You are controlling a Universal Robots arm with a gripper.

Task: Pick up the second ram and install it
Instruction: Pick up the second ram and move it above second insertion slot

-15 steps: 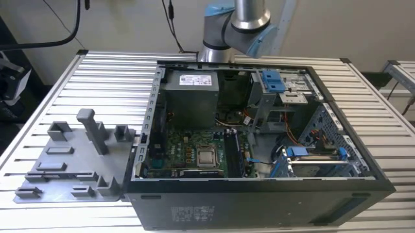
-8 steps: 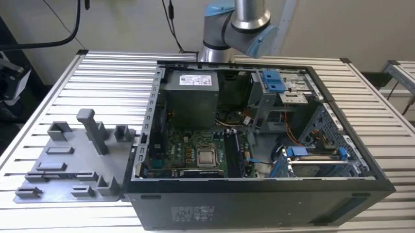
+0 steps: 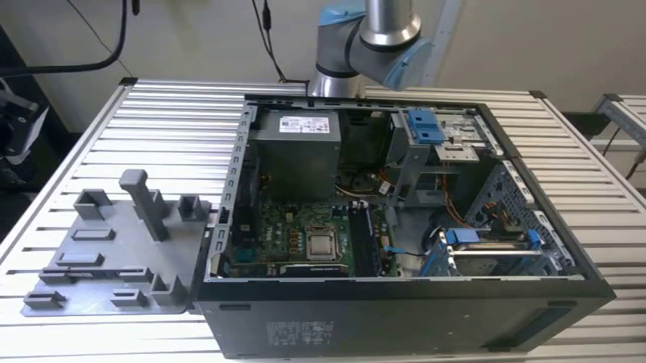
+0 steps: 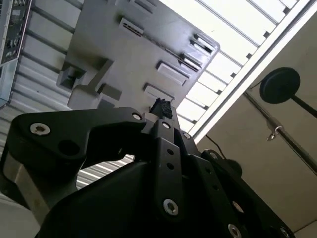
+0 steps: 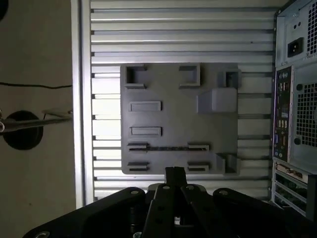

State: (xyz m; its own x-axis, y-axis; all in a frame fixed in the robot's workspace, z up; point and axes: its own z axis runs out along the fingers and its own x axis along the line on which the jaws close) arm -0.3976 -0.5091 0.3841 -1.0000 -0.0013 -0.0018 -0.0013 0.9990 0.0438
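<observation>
Currently gripper [image 5: 175, 172] closed, empty, above grey fixture tray [image 5: 168, 119]. On the tray, second ram [image 5: 168, 148] sits edge-up in its slot, ahead of the fingertips, long axis crosswise to them.

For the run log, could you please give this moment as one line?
gripper: clear of grey tray | memory stick: in tray slot, not held | computer case: open

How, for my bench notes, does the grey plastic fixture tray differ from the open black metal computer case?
The grey plastic fixture tray is low and flat; the black metal computer case is a tall box. The tray carries moulded posts, the case boards and cables. Both sit on the slatted metal table.
</observation>
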